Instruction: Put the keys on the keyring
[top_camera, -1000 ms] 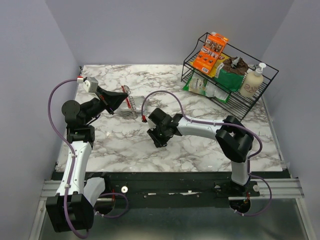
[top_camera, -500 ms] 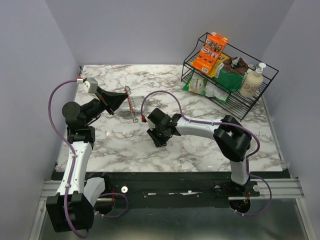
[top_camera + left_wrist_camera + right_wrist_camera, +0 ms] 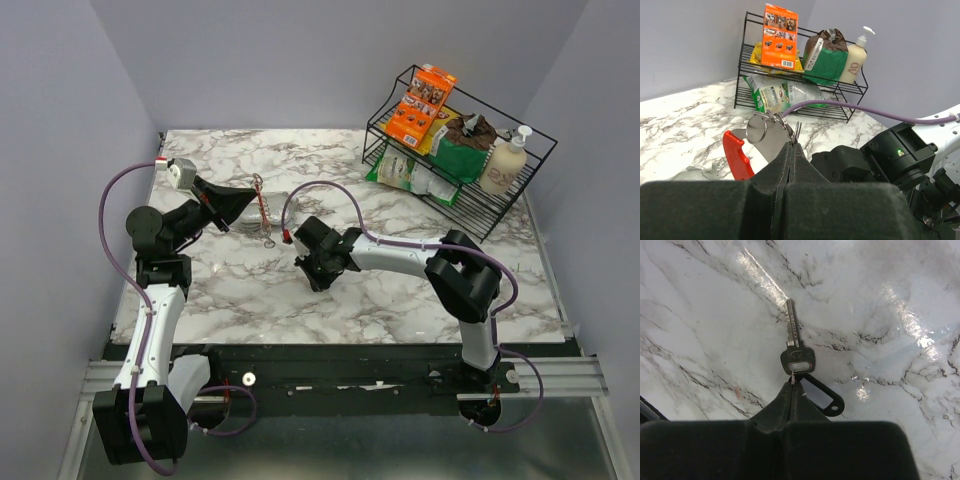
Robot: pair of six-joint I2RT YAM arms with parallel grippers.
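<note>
Dangling above the table, the keyring (image 3: 758,131) is pinched by the closed left gripper (image 3: 791,146), the key (image 3: 797,359) by the closed right gripper (image 3: 792,384).

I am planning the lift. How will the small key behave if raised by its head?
The key looks thin, flat metal: probably stiff and light. The right gripper pinches only its head's edge, so it may swing or slip. On the glossy table it would likely slide if pushed.

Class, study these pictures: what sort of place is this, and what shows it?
Probably a robot lab cell staged like a kitchen counter: plain grey walls box in a marble-patterned tabletop, white-and-black robot arms bolted at its edge, and a black wire rack holds groceries.
</note>
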